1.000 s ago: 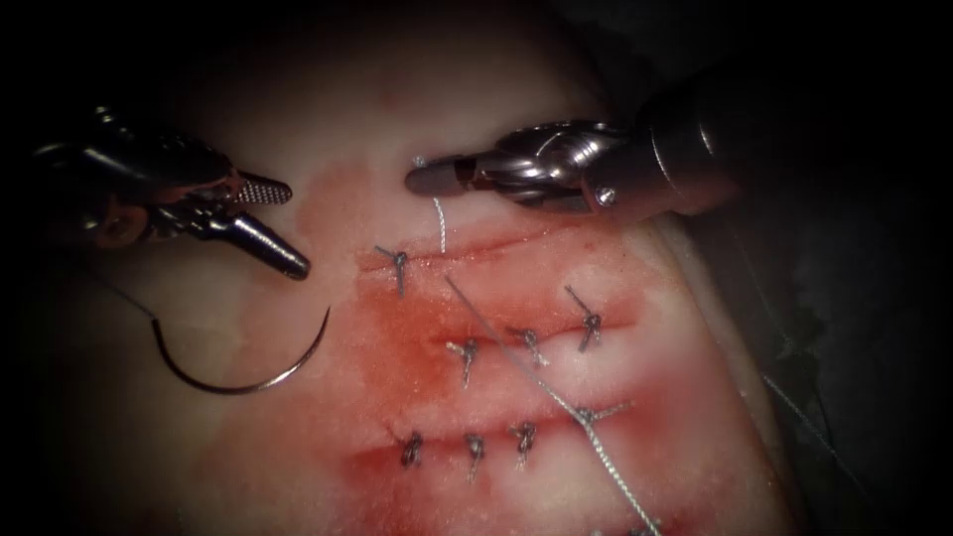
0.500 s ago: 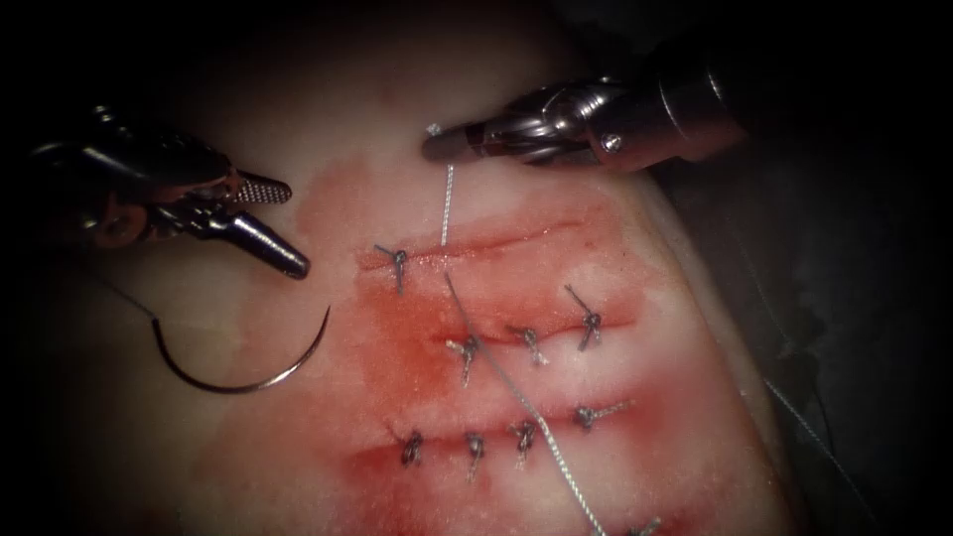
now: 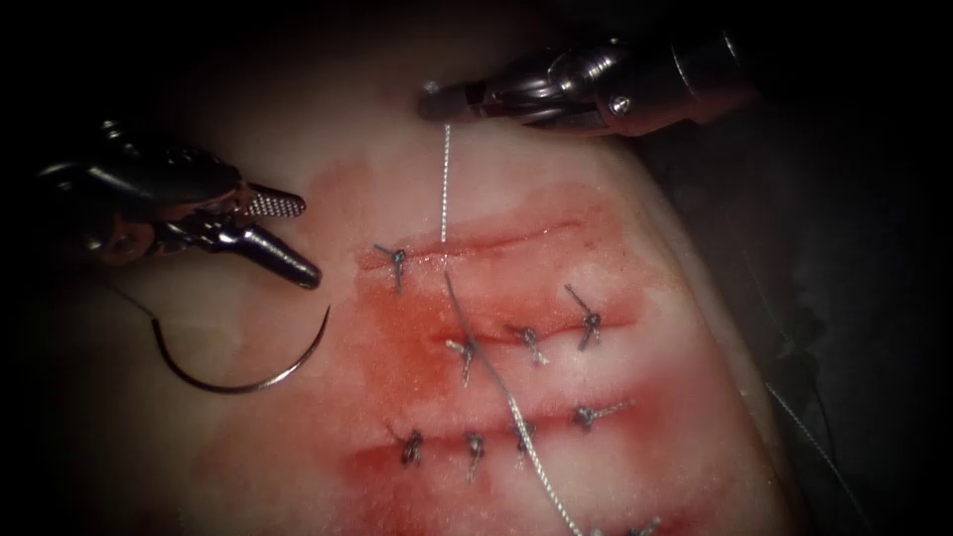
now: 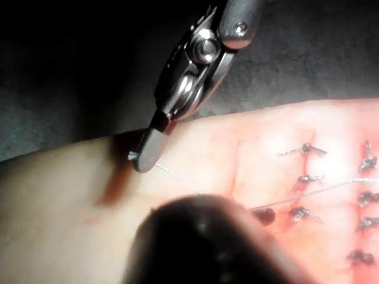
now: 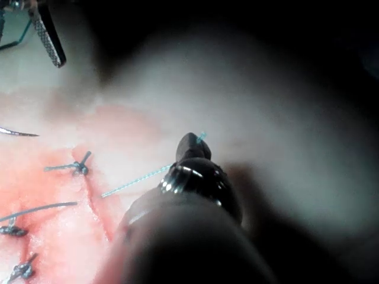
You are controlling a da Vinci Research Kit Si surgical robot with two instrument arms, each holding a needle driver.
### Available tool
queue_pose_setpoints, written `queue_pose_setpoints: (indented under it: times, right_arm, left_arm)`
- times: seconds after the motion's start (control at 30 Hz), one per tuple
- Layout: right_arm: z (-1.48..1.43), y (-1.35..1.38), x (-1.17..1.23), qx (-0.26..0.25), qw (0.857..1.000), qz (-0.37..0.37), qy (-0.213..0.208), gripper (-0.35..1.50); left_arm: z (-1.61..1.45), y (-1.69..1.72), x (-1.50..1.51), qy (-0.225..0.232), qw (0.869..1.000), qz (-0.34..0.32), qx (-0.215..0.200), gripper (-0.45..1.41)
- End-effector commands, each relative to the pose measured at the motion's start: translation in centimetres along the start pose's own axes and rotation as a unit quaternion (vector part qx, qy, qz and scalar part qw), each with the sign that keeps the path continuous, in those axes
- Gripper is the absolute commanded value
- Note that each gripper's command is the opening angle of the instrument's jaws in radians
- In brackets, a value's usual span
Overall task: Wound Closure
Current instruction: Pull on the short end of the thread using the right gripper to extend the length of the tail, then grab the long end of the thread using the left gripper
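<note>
tissue (image 3: 615,328) lies under both tools, streaked with red fluid (image 3: 397,347) and crossed by several cuts, most already tied with knots (image 3: 475,449). the uppermost cut (image 3: 496,243) carries one knot at its left end, and thread (image 3: 444,184) rises out of it near the middle, straight up to the right gripper (image 3: 437,100), which is clamped on the thread's short end. over the last second that gripper has lifted up and away from the cut, and the strand between it and the tissue has grown longer, while the long tail running down across the lower cuts has slid leftward. the left gripper (image 3: 298,238) hangs parted and holds nothing, left of the cut. the needle (image 3: 238,382) lies free on the tissue below it, curve downward, not in the tissue and held by no tool, its thread trailing off to the left.

risk, as i judge it: the grip sits very near the thread's tip, so more tension could slip the end out of the jaws, and a hard pull could cut the thread into the wound edge. the loose needle could also be dragged by its thread.

the left wrist view shows how little thread (image 4: 169,173) pokes past the right gripper (image 4: 144,155), which the endoscope barely resolves. the right wrist view adds the thread (image 5: 136,180) leaving the cut at a slant and the left gripper (image 5: 47,32) spread wide.
</note>
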Motion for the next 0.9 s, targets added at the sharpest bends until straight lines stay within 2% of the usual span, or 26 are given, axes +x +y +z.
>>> queue_pose_setpoints:
  times: [0.03, 0.13, 0.23, 0.27, 0.3, 0.37, 0.43, 0.47, 0.5, 0.57, 0.63, 0.73, 0.9]
  right_arm:
    - [0.09, 0.01, -0.02, 0.005, 1.000, 0.001, -0.005, -0.35]
    - [0.09, 0.00, -0.03, 0.015, 1.000, 0.003, -0.011, -0.35]
    - [0.09, 0.00, -0.03, 0.017, 1.000, -0.011, -0.015, -0.35]
    - [0.08, 0.01, -0.04, 0.017, 0.999, -0.021, -0.018, -0.10]
    - [0.08, 0.01, -0.06, 0.015, 0.999, -0.031, -0.025, 0.29]
    - [0.04, 0.01, -0.06, 0.006, 0.998, -0.035, -0.050, 0.84]
    - [-0.05, 0.04, 0.00, -0.007, 0.993, -0.045, -0.108, 1.35]
    - [-0.09, 0.05, 0.03, -0.009, 0.990, -0.042, -0.132, 1.40]
    - [-0.09, 0.05, 0.03, -0.009, 0.990, -0.042, -0.132, 1.40]
    - [-0.29, 0.08, 0.15, -0.026, 0.982, -0.031, -0.185, 1.41]
    - [-0.35, 0.09, 0.18, -0.027, 0.980, -0.028, -0.195, 1.40]
    - [-0.52, 0.09, 0.25, -0.018, 0.977, -0.032, -0.209, 1.38]
    - [-0.73, -0.07, 0.23, -0.034, 0.976, -0.031, -0.214, 1.38]
  left_arm:
    - [0.08, 0.00, -0.10, 0.001, 0.998, 0.059, 0.009, 0.69]
    - [0.15, -0.13, -0.17, 0.003, 0.989, 0.142, 0.033, 0.71]
    - [0.22, -0.33, -0.20, 0.007, 0.986, 0.156, 0.063, 0.71]
    - [0.25, -0.42, -0.21, 0.010, 0.987, 0.143, 0.070, 0.69]
    - [0.27, -0.49, -0.22, 0.010, 0.987, 0.145, 0.075, 0.69]
    - [0.34, -0.66, -0.26, 0.011, 0.986, 0.147, 0.079, 0.69]
    - [0.45, -0.88, -0.37, 0.015, 0.983, 0.151, 0.103, 0.73]
    - [0.49, -0.95, -0.42, 0.016, 0.982, 0.152, 0.110, 0.74]
    - [0.49, -0.95, -0.42, 0.016, 0.982, 0.152, 0.110, 0.74]
    - [0.61, -1.16, -0.55, 0.019, 0.978, 0.163, 0.129, 0.81]
    - [0.65, -1.23, -0.60, 0.020, 0.977, 0.165, 0.133, 0.84]
    - [0.84, -1.46, -0.78, 0.018, 0.971, 0.193, 0.142, 1.13]
    - [1.13, -1.80, -1.02, 0.012, 0.954, 0.254, 0.157, 1.21]
